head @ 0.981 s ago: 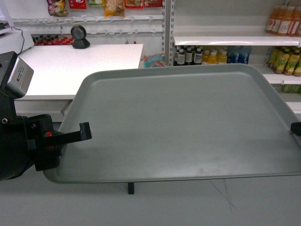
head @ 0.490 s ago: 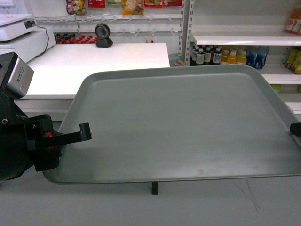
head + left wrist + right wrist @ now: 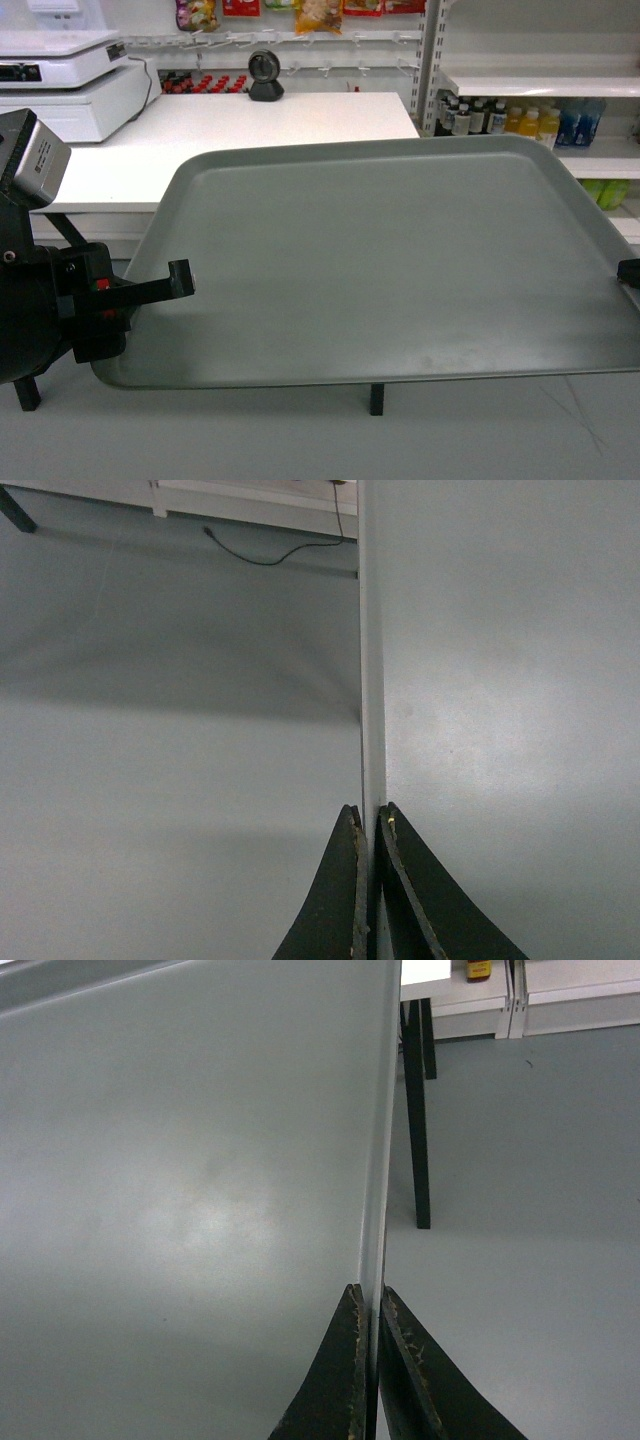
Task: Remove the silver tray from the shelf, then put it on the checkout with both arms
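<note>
At the left edge of the head view, the left pincer (image 3: 178, 280), thin black fingers on a bulky black arm, is clamped on the left rim of the large, flat, matte grey-green tray with rounded corners (image 3: 390, 265). The left wrist view shows both fingers pressed nearly together with only the thin rim (image 3: 371, 680) between them. The tray hangs level in the air above the grey floor (image 3: 300, 440), clear of any shelf and short of the broad white worktop of the checkout (image 3: 250, 135) that lies beyond its far edge.

The tray looks stiff and light, a thin sheet with a low raised rim. Its plain surface is probably slick, so the rim is the only sensible purchase, taken at opposite short sides as here. A grip this narrow could let it pivot or slip if one arm leads the other.

Nothing lies in the tray; its surface is bare.

At the right, only a sliver of the right pincer (image 3: 630, 272) shows in the head view. The right wrist view shows its fingers (image 3: 345, 1370) closed on the tray's right rim in the same way.
</note>
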You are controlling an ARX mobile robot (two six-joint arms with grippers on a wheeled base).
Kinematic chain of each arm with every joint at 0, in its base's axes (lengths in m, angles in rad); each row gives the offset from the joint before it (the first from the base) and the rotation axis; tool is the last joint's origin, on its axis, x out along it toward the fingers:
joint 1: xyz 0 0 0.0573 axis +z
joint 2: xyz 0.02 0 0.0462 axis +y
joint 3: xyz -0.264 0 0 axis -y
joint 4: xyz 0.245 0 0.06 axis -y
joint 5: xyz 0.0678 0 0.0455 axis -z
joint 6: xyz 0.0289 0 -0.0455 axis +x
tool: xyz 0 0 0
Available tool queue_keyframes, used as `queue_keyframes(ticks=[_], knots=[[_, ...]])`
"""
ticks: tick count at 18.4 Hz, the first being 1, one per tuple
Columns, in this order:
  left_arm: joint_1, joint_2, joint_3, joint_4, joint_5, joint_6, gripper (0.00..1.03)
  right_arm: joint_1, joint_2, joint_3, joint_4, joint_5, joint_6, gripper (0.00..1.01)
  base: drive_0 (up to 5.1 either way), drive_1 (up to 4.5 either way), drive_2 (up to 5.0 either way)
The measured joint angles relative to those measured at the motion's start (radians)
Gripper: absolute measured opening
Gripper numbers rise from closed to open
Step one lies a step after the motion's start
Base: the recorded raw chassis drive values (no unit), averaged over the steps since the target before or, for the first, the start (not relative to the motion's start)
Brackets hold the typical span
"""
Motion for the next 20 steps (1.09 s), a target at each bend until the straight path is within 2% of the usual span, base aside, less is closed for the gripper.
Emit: queue_keyframes(ticks=[5, 8, 20], knots=[[0.0, 0.0, 0.0, 0.003, 0.0, 0.0, 0.03, 0.0, 0.0, 0.0, 0.002, 0.0, 0.0, 0.03, -4.9, 2.62, 2.3], [0.003, 0.0, 0.0, -0.003, 0.0, 0.0, 0.03, 0.001, 0.0, 0.0, 0.001, 0.0, 0.0, 0.03, 0.0, 0.0, 0.0], [0.003, 0.0, -0.002, 0.0, 0.001, 0.0, 0.03, 0.001, -0.001, 0.0, -0.002, 0.0, 0.0, 0.03, -0.1, 4.24, -4.4]])
